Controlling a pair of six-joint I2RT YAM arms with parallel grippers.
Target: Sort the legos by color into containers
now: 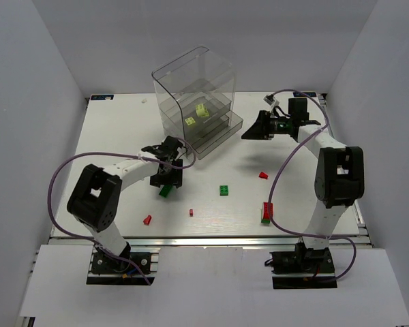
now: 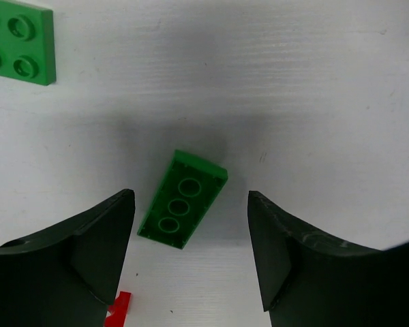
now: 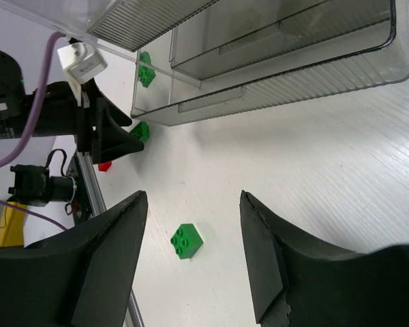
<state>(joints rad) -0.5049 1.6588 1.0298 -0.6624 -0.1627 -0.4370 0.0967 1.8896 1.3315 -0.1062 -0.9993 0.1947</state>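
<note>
Nearest my bases, red bricks [image 1: 147, 219] are lying loose on the bench [image 1: 116, 129], and a red-and-green stack [image 1: 266, 212] is sitting beside my right arm.

Just beyond them, my left claw [image 2: 190, 197] is hanging over a green brick [image 2: 183, 199]. The jaws are standing apart, one on each side, and gripping nothing. The brick is lying underside up on the bench with its tubes showing. It is skewed to the line of my jaws and sitting closer to the left one, though it seems to be touching neither.

So I am judging that I am at the pickup step for this brick. The next move is asking me to turn the wrist a little so the jaws are facing its long sides squarely. Then I should be shifting over until it is centred, sinking to the bench and squeezing.

A green square [image 1: 223, 189] is waiting in mid-bench, well apart from all this.

Farther out, my right claw [image 1: 253, 131] is hovering just in front of the drawers [image 1: 218, 129], jaws apart and empty. I am reckoning it is free to go for another loose brick.

At the far end, pale bricks [image 1: 196, 116] are lying in the upper drawers. The green brick is therefore needing a drawer of its own colour. Something green is showing through the clear lower wall in my right wrist view, but I cannot tell whether it is lying inside or behind.
</note>
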